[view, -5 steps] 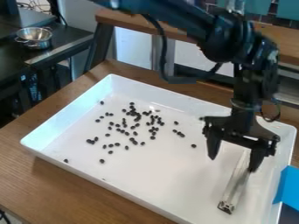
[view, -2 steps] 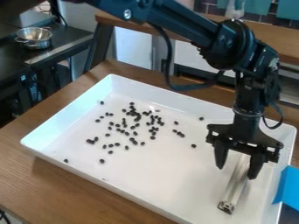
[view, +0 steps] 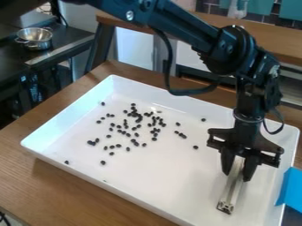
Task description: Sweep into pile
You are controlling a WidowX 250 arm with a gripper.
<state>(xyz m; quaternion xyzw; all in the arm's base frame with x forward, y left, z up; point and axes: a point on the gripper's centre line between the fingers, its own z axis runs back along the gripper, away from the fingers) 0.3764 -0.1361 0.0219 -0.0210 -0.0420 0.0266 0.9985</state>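
Clasping the metal bar, jaws just its width apart, the gripper needs a firm, square hold before sweeping those black beans!

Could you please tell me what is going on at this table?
A robot arm has its black gripper lowered over the right side of a white tray, with its fingers apparently closed on either side of a slim metal bar. The small dark pieces lie loosely scattered, mostly across the left and middle of the tray, and are not yet in one pile. The bar is well away from most of them, so the sweeping is probably still to come.
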